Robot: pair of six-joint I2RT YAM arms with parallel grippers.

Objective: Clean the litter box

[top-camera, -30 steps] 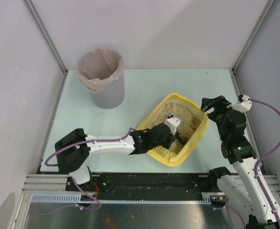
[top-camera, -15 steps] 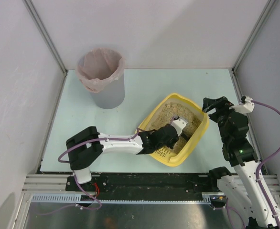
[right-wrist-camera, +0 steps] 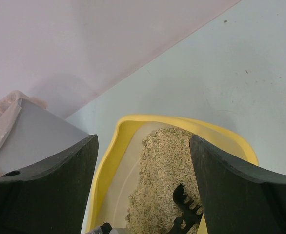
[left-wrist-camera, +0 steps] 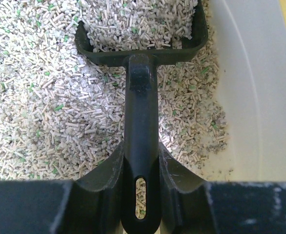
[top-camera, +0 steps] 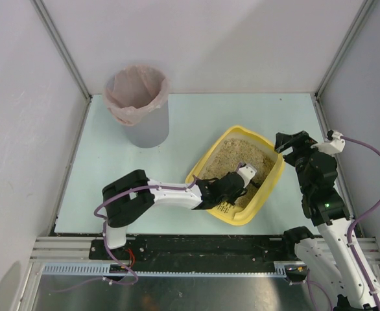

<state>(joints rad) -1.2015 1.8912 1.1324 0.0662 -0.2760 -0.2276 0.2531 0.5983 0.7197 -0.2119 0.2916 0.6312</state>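
**Spill and slide risk at the scoop**

Our left end effector [left-wrist-camera: 140, 168] clamps the black litter scoop [left-wrist-camera: 140, 112], whose head is buried in pellets inside the yellow litter box [top-camera: 240, 219] on the bench [top-camera: 203, 123]. The right end effector [right-wrist-camera: 142, 146] hovers open, so we expect the unheld box may slide, and a tilted lift would scatter litter.

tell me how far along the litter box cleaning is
Early on. Done: the left gripper is shut on the scoop. In hand: the scoop's head is dug into the litter near the litter box wall, with pellets lying in it. Left: lifting that load and carrying it to the bin, whose contents cannot be seen. The right gripper is open and holds nothing.
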